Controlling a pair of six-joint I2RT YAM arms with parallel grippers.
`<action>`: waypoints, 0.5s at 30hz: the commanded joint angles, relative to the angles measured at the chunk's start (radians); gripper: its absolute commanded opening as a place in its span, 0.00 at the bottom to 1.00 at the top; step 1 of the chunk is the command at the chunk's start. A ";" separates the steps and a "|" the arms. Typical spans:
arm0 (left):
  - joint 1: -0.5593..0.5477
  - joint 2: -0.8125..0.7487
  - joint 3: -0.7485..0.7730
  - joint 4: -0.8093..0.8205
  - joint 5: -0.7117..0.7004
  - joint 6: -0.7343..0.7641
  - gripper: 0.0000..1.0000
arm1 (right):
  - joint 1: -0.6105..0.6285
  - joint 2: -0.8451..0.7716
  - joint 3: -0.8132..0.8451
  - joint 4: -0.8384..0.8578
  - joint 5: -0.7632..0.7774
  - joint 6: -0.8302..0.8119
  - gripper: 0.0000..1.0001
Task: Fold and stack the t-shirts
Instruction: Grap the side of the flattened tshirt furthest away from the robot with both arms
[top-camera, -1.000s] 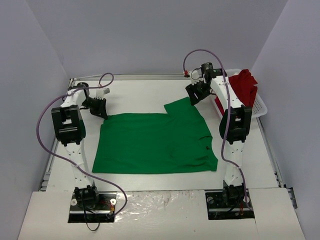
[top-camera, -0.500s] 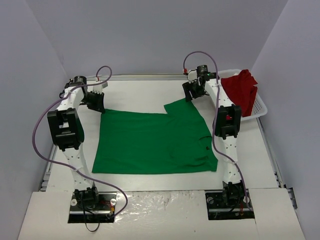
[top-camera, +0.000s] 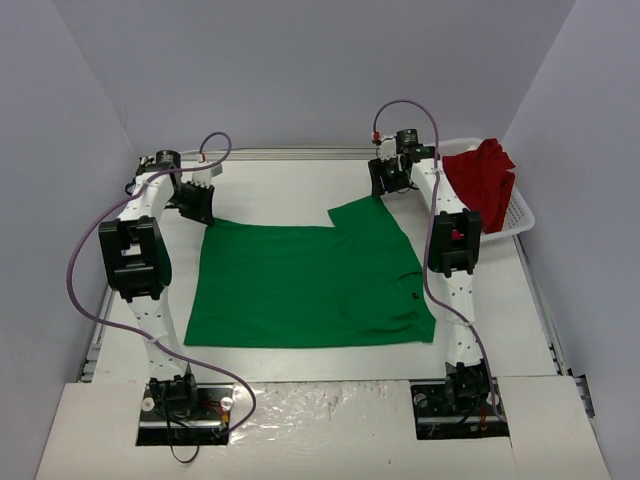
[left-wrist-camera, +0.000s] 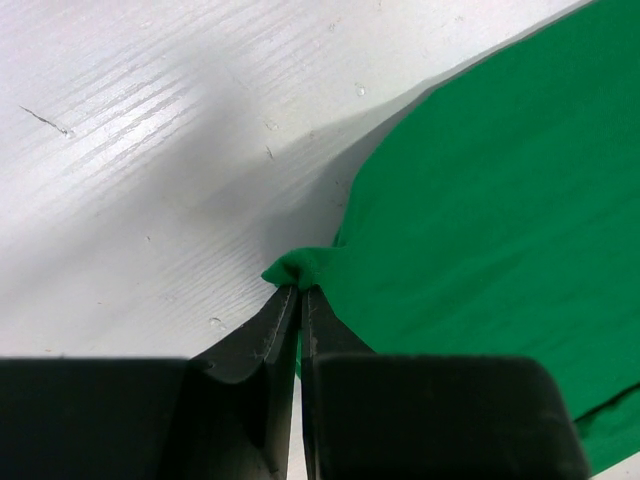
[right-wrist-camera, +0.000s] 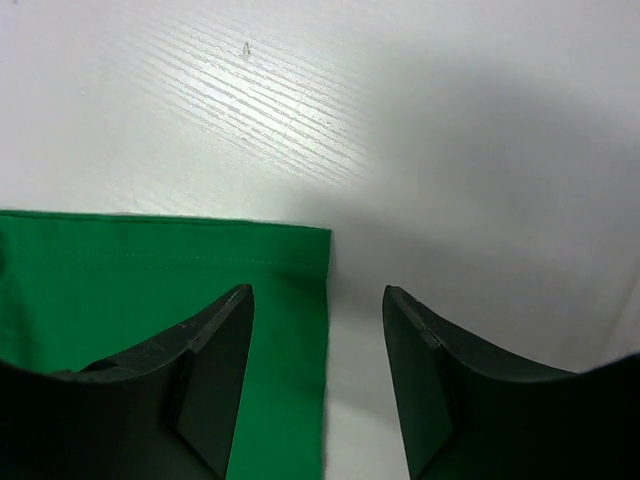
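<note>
The green t-shirt (top-camera: 310, 285) lies spread flat in the middle of the table, one sleeve pointing to the back right. My left gripper (top-camera: 199, 204) is at its back left corner, shut on a small pinch of the green cloth (left-wrist-camera: 300, 266); in the left wrist view the gripper (left-wrist-camera: 299, 290) has its jaws pressed together. My right gripper (top-camera: 388, 182) is open just above the sleeve's far corner. In the right wrist view its jaws (right-wrist-camera: 318, 292) straddle the green hem's edge (right-wrist-camera: 150, 270). The red t-shirt (top-camera: 485, 172) lies crumpled in the basket.
The white lattice basket (top-camera: 522, 214) stands at the back right against the wall. Grey walls close in the table on the left, back and right. Purple cables loop over both arms.
Both arms have reached further back. The left gripper shifted slightly toward the back at the shirt's corner; the right gripper moved a little left and back over the sleeve. The shirt lies as before except for its back left corner, which is now lifted.
</note>
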 joint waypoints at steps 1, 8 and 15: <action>-0.011 -0.081 -0.007 -0.003 -0.008 0.008 0.02 | -0.012 0.034 0.031 -0.003 -0.023 0.027 0.50; -0.014 -0.067 0.005 -0.003 0.002 -0.002 0.02 | -0.014 0.081 0.037 -0.003 -0.052 0.032 0.44; -0.018 -0.073 0.010 -0.011 0.004 0.003 0.02 | -0.011 0.098 0.032 -0.008 -0.080 0.038 0.22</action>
